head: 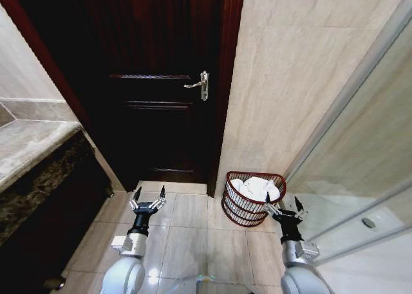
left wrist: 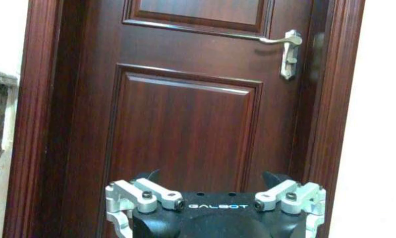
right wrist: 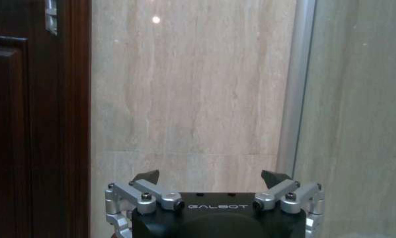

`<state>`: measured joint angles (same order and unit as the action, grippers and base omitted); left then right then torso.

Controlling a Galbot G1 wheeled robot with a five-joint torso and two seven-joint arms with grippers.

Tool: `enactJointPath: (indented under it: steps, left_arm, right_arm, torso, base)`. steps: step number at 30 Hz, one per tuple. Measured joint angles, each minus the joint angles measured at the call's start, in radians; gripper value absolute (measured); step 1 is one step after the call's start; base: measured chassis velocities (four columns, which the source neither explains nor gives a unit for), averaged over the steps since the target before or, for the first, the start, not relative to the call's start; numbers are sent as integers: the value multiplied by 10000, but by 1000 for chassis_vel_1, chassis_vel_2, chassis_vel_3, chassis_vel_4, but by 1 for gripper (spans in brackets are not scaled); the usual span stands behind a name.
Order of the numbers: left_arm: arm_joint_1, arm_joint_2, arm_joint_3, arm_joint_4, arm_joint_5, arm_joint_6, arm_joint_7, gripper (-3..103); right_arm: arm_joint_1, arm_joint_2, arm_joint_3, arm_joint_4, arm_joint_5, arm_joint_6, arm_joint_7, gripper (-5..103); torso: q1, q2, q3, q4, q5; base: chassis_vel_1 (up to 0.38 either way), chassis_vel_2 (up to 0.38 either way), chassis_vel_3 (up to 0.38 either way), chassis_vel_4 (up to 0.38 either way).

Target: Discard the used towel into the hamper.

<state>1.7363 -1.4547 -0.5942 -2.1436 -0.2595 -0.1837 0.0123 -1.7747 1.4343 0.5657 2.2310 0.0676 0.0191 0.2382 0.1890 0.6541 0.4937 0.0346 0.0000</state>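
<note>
The hamper (head: 239, 207), a round dark red-brown wire basket, stands on the tiled floor against the beige wall, between the door frame and the glass shower partition. A white towel (head: 259, 187) lies bunched inside it, filling the top. My right gripper (head: 284, 206) hovers open just right of the hamper's rim, nothing between its fingers. My left gripper (head: 149, 195) is open too, held low over the floor tiles in front of the door, well left of the hamper. In the wrist views each gripper (left wrist: 212, 176) (right wrist: 211, 175) shows spread fingertips with nothing held.
A dark wooden door (head: 161, 82) with a silver lever handle (head: 199, 85) is straight ahead. A stone counter (head: 32, 143) over a dark cabinet runs along the left. A glass shower partition (head: 360, 152) bounds the right. Floor tiles (head: 187, 236) lie between my arms.
</note>
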Motion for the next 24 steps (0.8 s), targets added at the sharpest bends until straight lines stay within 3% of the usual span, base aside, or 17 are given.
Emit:
enactJointPath:
  steps: [11, 24]
  left_arm:
    - [-109, -251, 30, -76, 689, 236, -110, 100]
    - [78, -262, 26, -160, 753, 166, -166, 100]
  right_arm:
    - [-202, 303, 789, 121, 34, -128, -1469, 100]
    - [-553, 340, 603, 98, 16, 223, -1504, 100]
  torso:
    - [200, 473, 269, -1, 0]
    - [439, 1035, 591, -1, 0]
  base:
    - [0, 0, 0, 0]
    - [0, 0, 0, 0]
